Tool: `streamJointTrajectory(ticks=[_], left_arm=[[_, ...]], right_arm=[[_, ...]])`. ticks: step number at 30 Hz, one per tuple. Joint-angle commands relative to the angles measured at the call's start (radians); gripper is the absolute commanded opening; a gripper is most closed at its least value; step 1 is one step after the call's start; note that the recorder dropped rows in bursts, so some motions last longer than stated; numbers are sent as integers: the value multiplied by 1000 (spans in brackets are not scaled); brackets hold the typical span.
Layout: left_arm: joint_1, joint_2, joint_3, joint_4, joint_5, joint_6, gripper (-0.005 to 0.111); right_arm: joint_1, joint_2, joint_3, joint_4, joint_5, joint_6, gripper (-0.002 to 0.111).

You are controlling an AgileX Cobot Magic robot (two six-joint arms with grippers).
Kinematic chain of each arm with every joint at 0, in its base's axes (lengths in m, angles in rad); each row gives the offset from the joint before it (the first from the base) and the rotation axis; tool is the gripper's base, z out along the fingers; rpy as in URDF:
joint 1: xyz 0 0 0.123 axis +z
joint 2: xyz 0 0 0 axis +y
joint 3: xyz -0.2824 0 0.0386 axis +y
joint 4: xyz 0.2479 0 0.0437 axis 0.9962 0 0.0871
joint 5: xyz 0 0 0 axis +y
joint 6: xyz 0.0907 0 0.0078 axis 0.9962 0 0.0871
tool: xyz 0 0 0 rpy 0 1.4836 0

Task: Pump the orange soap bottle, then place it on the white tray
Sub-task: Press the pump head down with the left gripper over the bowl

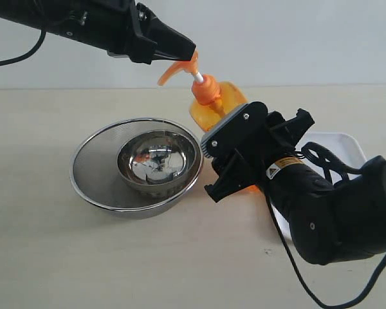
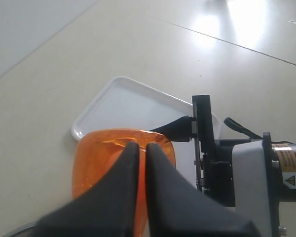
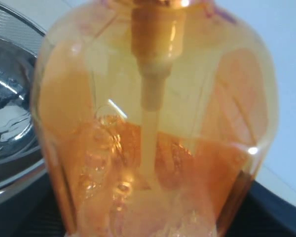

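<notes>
The left gripper (image 1: 190, 51) is seen with its fingers pressed together, holding nothing, its tips set on top of the pump head (image 1: 179, 67) of the orange soap bottle (image 1: 222, 96). The right gripper (image 1: 213, 165) is clamped across the bottle's body, one jaw on each broad side. The bottle is found near the middle of the tabletop, leaning rather than upright, between the nested steel bowls (image 1: 157, 161) and the white tray (image 1: 345, 145), which lies toward the tabletop's right edge and is partly hidden beneath the right arm. Whether the bottle's base rests on the tabletop cannot be told.

White stem is exposed below the head, so the pump is judged not yet pressed down. The chief risk is judged to be a slip: the head is narrow and sloped, and the closed tips could slide off it if the push is not directed along the tilted stem. An off-axis push could also twist the smooth bottle within the right grip. Soap could be thrown short of the bowls if the spout is turned. At placement, the bottle could be set on the tray's raised rim and toppled.
</notes>
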Motion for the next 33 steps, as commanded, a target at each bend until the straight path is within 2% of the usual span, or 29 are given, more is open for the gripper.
streamJointTrajectory(ticks=[1, 14, 23, 33], left_arm=[[-6, 33, 16, 75, 26, -10, 5], [-6, 33, 16, 74, 26, -18, 5], [-6, 97, 16, 74, 26, -12, 5], [-6, 55, 14, 79, 27, -3, 5]], right_arm=[[3, -3, -5, -68, -19, 14, 4], [3, -3, -5, -74, -19, 14, 4], [3, -3, -5, -80, -19, 21, 4], [3, -3, -5, -82, -19, 29, 4]])
